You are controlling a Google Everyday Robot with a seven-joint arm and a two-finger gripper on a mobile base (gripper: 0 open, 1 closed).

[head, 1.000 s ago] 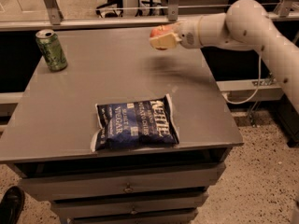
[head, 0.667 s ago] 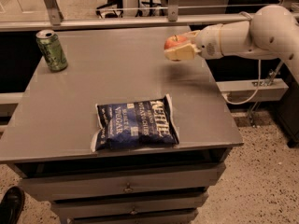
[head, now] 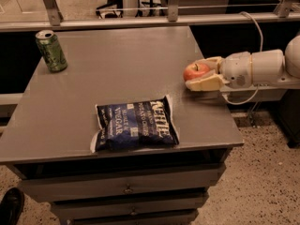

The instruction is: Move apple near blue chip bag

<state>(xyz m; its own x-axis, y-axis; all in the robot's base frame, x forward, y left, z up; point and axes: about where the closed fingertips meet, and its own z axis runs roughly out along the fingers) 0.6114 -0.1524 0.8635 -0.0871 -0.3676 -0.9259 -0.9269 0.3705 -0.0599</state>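
- Claw [head: 197,75] of mine sits at the right edge of the worktop [head: 126,64], about halfway between the back right and front right corners. My arm [head: 255,68] reaches in from beyond that edge.
- Its two pale fingers [head: 206,83] are closed in on the apple [head: 196,71], one on the far side and one on the near side, and nothing else is in the grip.
- From the camera view, the apple is red-orange and lies just inside the right edge. I cannot tell whether it touches the surface or hangs just over it.
- The blue chip bag [head: 135,124] lies flat by the front edge, near the middle of it, with its white lettering facing up.
- The apple and the bag are apart, with bare grey top between them. The apple is toward the back and right of the bag.
- A green can [head: 51,50] stands upright near the back left corner, well apart from both.
- A white cable [head: 256,32] loops up behind my arm, off the right side.
- Drawers [head: 126,189] with small knobs run below the front edge.
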